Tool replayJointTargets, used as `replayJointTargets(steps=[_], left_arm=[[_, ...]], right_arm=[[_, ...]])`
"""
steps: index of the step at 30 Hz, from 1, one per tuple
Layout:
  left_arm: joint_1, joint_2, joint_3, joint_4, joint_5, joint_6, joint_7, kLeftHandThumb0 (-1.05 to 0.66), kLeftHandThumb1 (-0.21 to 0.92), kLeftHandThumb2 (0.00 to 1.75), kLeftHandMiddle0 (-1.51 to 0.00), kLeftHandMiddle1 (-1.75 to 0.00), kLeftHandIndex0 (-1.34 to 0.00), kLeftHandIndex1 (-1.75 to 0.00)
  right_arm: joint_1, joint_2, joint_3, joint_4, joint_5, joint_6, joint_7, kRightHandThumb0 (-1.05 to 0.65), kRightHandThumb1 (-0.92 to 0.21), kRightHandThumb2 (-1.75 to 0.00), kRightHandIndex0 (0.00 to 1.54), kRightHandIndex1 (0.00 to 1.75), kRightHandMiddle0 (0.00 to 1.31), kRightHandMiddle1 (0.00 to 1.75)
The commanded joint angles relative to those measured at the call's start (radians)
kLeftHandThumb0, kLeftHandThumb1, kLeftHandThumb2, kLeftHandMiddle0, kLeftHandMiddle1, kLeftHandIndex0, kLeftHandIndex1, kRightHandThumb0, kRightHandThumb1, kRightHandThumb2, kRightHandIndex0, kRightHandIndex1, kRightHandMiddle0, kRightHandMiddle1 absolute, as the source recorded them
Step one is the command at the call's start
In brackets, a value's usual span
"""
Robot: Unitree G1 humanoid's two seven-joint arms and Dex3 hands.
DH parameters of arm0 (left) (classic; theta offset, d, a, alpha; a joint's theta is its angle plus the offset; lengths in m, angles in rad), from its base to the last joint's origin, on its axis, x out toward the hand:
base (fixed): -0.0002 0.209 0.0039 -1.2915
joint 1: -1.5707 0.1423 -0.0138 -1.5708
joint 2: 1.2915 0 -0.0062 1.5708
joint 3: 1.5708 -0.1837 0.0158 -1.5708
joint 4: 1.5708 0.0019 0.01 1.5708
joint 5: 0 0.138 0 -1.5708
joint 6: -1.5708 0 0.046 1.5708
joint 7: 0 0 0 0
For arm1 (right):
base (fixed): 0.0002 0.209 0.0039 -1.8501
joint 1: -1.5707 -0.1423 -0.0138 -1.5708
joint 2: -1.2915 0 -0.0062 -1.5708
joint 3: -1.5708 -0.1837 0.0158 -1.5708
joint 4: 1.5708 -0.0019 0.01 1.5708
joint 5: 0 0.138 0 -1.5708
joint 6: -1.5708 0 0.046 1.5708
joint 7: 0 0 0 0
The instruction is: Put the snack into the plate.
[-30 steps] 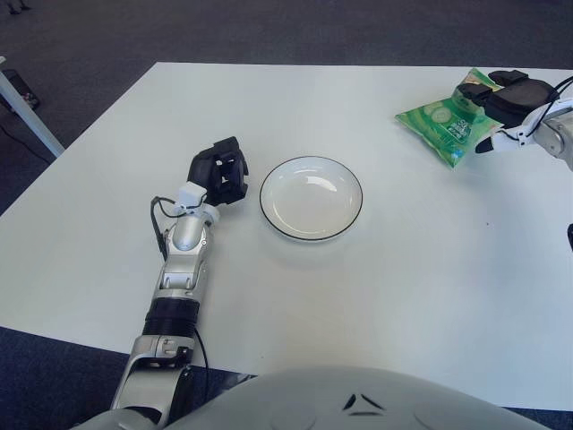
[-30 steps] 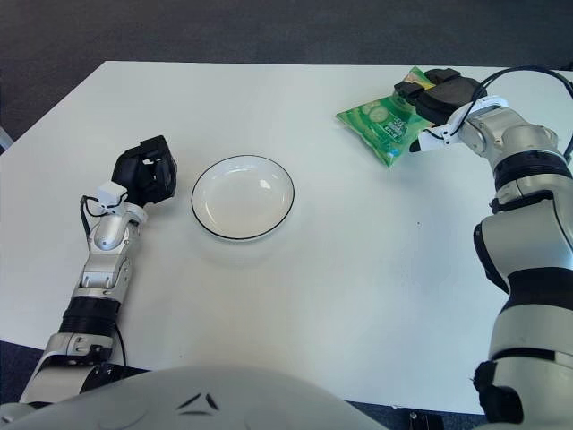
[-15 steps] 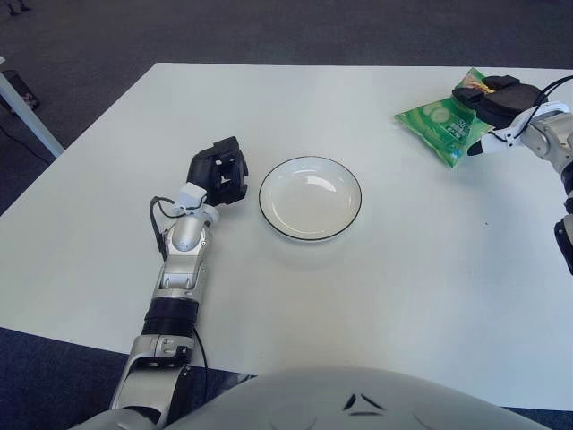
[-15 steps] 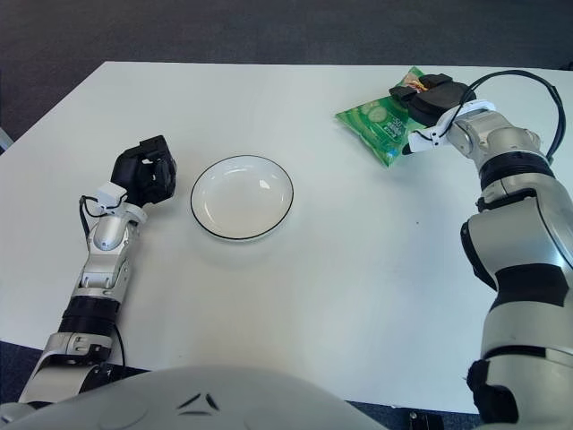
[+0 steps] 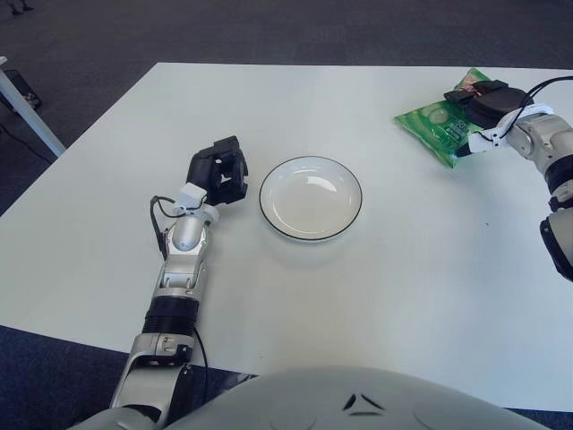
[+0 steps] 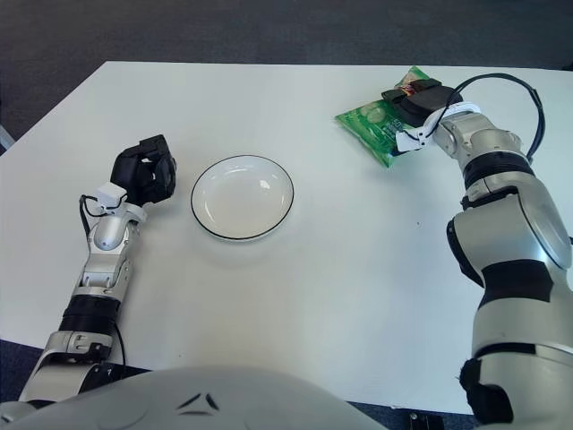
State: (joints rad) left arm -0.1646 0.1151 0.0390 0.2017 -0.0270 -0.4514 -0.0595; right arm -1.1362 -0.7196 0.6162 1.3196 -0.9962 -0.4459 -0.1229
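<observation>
The right hand (image 6: 414, 99) reaches to the table's (image 6: 340, 269) far right, fingers open over the green snack bag (image 6: 372, 125), which is well apart from the plate (image 6: 242, 197). The left hand (image 6: 143, 172), fingers curled and holding nothing, shows left of the plate.

A white table (image 5: 376, 296) fills most of both views, its top plain and evenly lit with only soft shadows. Beyond its far and left edges lies a dark blue-grey carpet (image 5: 269, 31), which also shows below the near edge. At the far left of the left eye view a white leg (image 5: 27, 112) of some other furniture slants across the carpet.
</observation>
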Motion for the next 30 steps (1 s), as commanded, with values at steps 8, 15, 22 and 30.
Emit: replayJointTargets(steps=[8,15,22,30], left_arm=[[0.18,-0.06,-0.022,0.14,0.014,-0.021,0.016,-0.49,0.71,0.94,-1.41,-1.75,-1.18,-1.75],[0.18,-0.061,-0.021,0.143,0.012,-0.027,0.017,-0.49,0.71,0.94,-1.41,-1.75,-1.18,-1.75],[0.178,-0.061,-0.019,0.146,0.011,-0.031,0.019,-0.49,0.71,0.94,-1.41,-1.75,-1.18,-1.75],[0.174,-0.063,-0.019,0.152,0.017,-0.044,0.027,-0.5,0.7,0.94,-1.41,-1.75,-1.18,-1.75]], right_arm=[[0.023,0.051,-0.003,0.025,0.037,0.031,0.01,-0.95,-0.92,-0.17,0.0,0.0,0.0,0.35],[0.044,0.053,-0.007,0.032,0.057,0.036,0.017,-0.91,-0.92,-0.2,0.0,0.0,0.0,0.47],[0.066,0.053,-0.019,0.034,0.091,0.03,0.02,-0.83,-0.92,-0.23,0.01,0.0,0.0,0.62],[0.104,-0.02,-0.056,-0.081,0.175,-0.128,0.078,-0.72,-0.83,-0.43,0.08,0.04,0.0,0.71]])
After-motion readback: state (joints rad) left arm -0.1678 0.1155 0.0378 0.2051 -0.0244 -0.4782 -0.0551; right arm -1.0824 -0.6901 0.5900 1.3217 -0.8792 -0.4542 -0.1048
